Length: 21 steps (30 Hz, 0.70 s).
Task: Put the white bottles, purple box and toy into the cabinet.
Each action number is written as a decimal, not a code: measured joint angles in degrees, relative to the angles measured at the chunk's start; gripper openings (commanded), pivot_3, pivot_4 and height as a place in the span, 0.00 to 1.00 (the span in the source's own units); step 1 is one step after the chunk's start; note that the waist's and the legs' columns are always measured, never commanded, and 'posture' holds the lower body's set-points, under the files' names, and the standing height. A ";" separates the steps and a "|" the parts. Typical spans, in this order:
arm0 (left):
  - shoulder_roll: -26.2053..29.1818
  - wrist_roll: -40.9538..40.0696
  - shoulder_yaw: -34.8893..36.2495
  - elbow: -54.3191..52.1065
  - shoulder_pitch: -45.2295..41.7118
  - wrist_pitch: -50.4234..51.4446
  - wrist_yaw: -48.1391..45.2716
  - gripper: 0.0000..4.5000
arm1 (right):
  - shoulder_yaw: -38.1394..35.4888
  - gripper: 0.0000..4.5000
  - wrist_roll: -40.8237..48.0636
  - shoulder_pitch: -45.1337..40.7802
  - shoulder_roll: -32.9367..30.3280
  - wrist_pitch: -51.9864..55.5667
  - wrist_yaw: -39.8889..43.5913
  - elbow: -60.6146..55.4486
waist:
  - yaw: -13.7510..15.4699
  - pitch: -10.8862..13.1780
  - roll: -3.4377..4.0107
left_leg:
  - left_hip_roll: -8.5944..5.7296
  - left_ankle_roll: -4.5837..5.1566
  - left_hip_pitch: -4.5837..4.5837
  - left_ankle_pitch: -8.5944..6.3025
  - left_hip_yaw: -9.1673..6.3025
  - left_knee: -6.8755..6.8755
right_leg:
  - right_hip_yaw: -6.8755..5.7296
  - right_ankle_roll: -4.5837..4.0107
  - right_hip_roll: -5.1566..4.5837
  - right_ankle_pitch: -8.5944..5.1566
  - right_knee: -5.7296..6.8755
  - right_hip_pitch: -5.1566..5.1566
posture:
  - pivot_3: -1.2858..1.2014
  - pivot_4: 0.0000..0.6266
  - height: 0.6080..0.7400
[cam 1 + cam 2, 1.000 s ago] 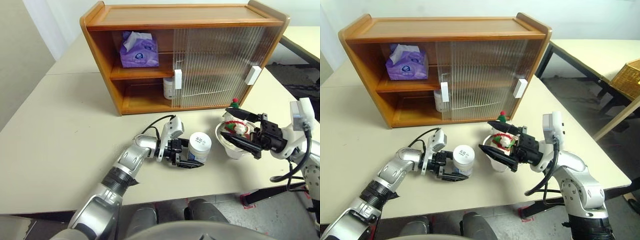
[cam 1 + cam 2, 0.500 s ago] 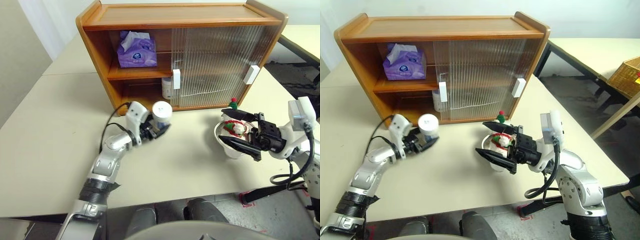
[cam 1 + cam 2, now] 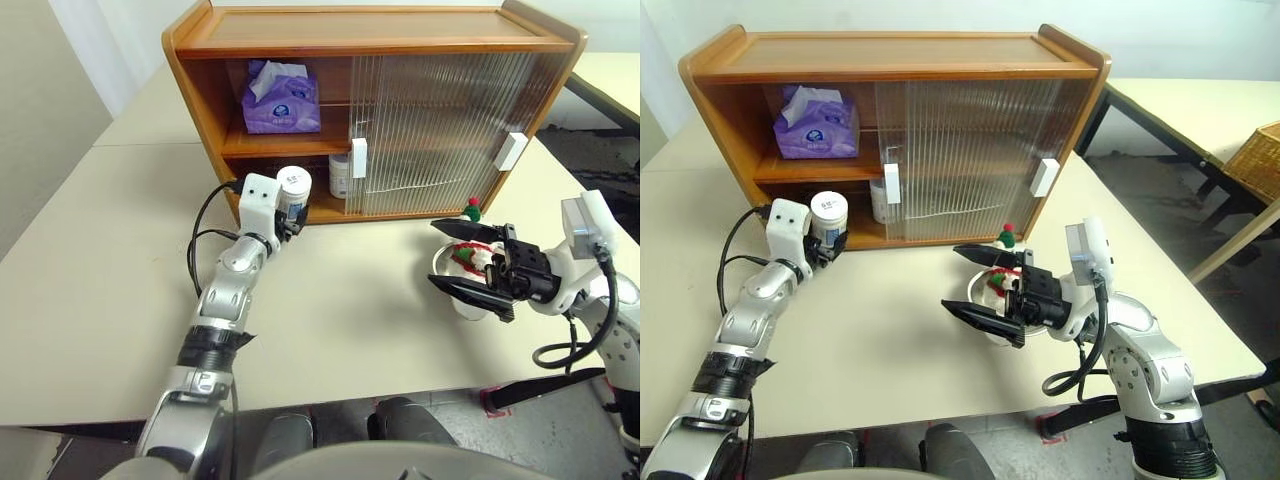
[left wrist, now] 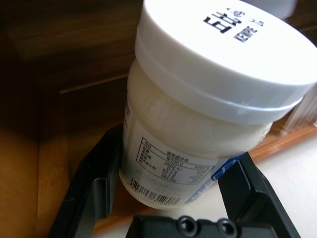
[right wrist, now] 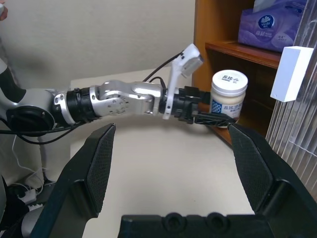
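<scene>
The left gripper (image 4: 168, 198) is clamping the squat white jar with a wide round white lid (image 3: 293, 190) between its 2 black fingers, holding it upright just at the open left mouth of the honey-coloured wooden cabinet (image 3: 370, 45), level with the lower compartment. A 2nd identical white jar (image 3: 339, 176) is already standing inside there, partly behind the ribbed translucent sliding door (image 3: 440, 130), and the soft lavender tissue pack (image 3: 282, 100) is lying on the upper shelf.

The risk: the jar's lid is sitting close under the shelf edge, so pushing in too high could be catching the lid and tipping the jar; pushing too far could be knocking the jar already inside.

The right gripper (image 3: 985, 290) is standing wide open and empty around the white bowl (image 3: 455, 290) holding the white plush snowman with a red scarf (image 3: 470, 255).

Compared with 1 second earlier, the left arm has swung the jar from mid-table up to the cabinet opening; the right gripper has shifted a little to the left.
</scene>
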 measured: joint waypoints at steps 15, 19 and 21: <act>-6.16 -0.62 3.23 23.58 -13.59 -7.55 9.28 0.71 | 0.05 1.00 0.03 0.30 -0.62 0.03 -1.24 -0.49 | -0.08 0.26 -0.38 | -0.03 -0.20 0.13 0.13 0.21 0.02 | 0.05 0.56 0.02 -0.27 -0.01 0.13 | 0.45 0.02 1.00; -7.00 -1.14 4.55 28.38 -15.99 -9.81 11.13 0.71 | 0.05 1.00 0.03 0.29 -0.66 0.03 -1.54 -0.49 | -0.13 0.27 -0.40 | -0.03 -0.20 0.14 0.13 0.23 0.03 | 0.05 0.72 0.02 -0.32 -0.01 0.16 | 0.45 0.02 1.00; -7.00 -1.13 4.80 30.90 -17.34 -10.72 11.88 0.71 | 0.05 1.00 0.03 0.29 -0.67 0.03 -1.58 -0.49 | -0.14 0.27 -0.40 | -0.04 -0.19 0.18 0.14 0.23 0.04 | 0.05 0.75 0.02 -0.31 -0.01 0.19 | 0.45 0.02 1.00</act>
